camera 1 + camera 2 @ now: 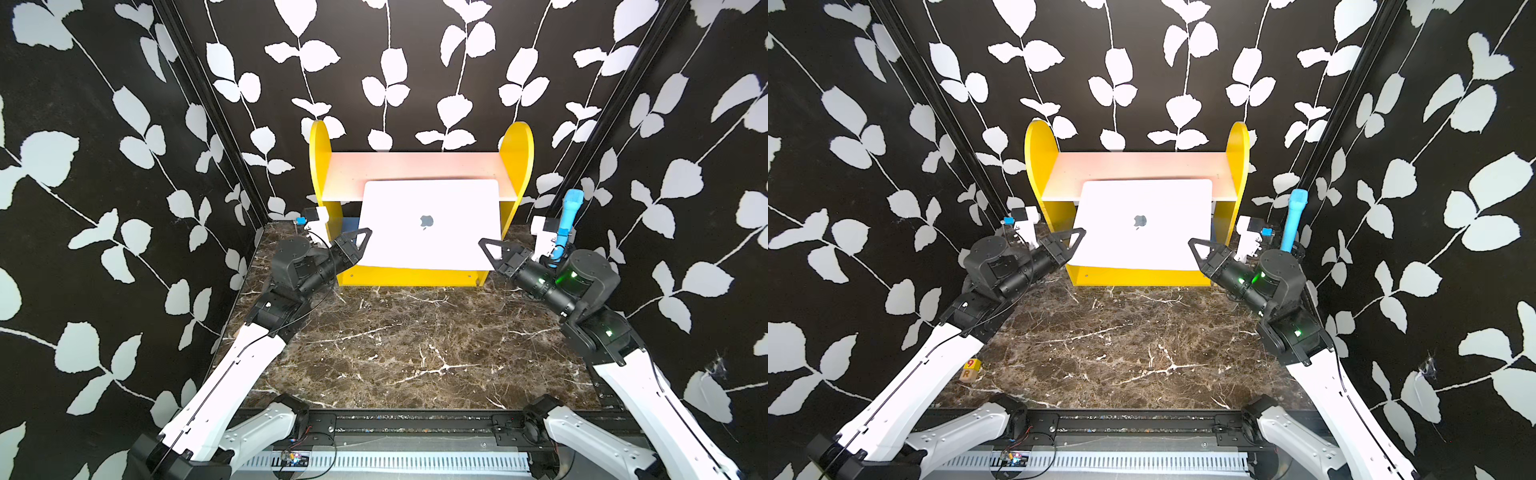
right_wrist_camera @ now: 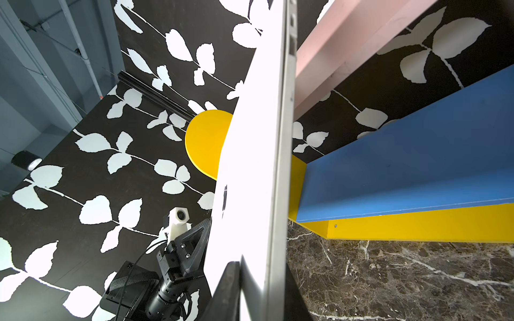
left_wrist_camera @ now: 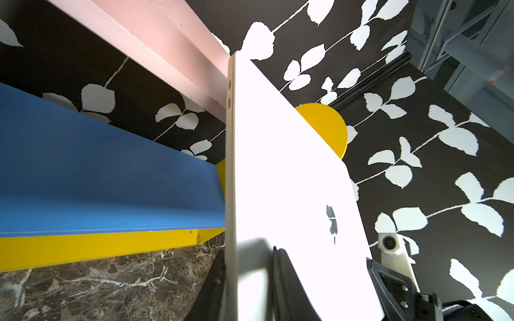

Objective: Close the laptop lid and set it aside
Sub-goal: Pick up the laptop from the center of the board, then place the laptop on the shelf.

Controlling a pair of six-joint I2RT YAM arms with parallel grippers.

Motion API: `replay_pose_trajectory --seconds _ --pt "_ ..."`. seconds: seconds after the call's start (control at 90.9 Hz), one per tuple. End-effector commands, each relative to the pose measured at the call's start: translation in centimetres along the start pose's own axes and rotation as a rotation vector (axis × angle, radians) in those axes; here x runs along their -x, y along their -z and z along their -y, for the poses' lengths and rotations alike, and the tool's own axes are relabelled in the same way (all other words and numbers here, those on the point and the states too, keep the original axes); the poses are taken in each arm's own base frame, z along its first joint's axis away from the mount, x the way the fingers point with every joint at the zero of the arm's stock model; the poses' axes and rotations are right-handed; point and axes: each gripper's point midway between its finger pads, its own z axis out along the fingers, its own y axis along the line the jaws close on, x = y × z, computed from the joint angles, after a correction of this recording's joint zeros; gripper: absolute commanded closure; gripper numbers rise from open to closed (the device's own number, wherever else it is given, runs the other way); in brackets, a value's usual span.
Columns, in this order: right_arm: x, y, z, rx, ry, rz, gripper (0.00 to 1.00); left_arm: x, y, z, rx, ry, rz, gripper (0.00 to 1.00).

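Dark marble tabletop [image 1: 415,345] fills the near ground, w/ black leaf-print wallpaper [image 1: 104,166] on three sides. At 8 o'clock near the table edge, in a top view, sits a small yellow lettered block [image 1: 970,370].

Both arms reach in from 7 and 5 o'clock. Left pincer [image 1: 362,241] is clamped on the laptop [image 1: 415,249] at its near-left corner. In the left wrist view one finger [image 3: 283,278] lies on the lid side and the other on the underside, w/ the thin edge between them. Right pincer [image 1: 488,247] is clamped the same way on the near-right corner, and the right wrist view shows the laptop edge running between its fingers [image 2: 225,291].

So the laptop lies at 3 o'clock of the left pincer and 9 o'clock of the right, spanning the gap between them. It is folded flat, w/ the lid [image 1: 449,208] facing up and the dark apple logo [image 1: 426,221] at centre.

Its near edge hangs above the front rail of the yellow shelf [image 1: 411,277] at 12 o'clock. Its far edge reaches the front of the pink top board [image 1: 415,166]; touching or not, can't tell. Below, the wrist views show a blue lower board [image 3: 97,180] w/ the laptop clear of it.

At 2 o'clock a light-blue tube [image 1: 568,216] stands upright behind the right arm, by the wall.
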Motion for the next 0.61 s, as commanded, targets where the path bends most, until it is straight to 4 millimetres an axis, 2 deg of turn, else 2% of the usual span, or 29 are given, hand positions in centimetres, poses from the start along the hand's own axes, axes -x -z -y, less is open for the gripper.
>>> replay_pose_trajectory --seconds 0.0,0.363,0.517,0.539,0.594 --pt "-4.9 -2.4 -0.6 0.108 0.125 -0.269 0.92 -2.1 0.2 6.6 -0.265 -0.134 -0.144 0.77" --pt "-2.3 -5.2 -0.2 0.097 0.099 -0.268 0.9 1.5 -2.0 6.5 -0.247 -0.132 -0.098 0.76" --pt "-1.8 -6.4 0.8 0.087 0.068 -0.273 0.89 2.2 -3.3 6.7 -0.246 -0.13 -0.101 0.76" --pt "-1.2 -6.4 0.1 0.101 0.075 -0.26 0.89 2.3 -3.5 6.8 -0.248 -0.129 -0.103 0.76" --pt "-0.7 -6.7 0.2 0.101 0.07 -0.257 0.89 2.4 -4.0 6.8 -0.25 -0.124 -0.106 0.76"
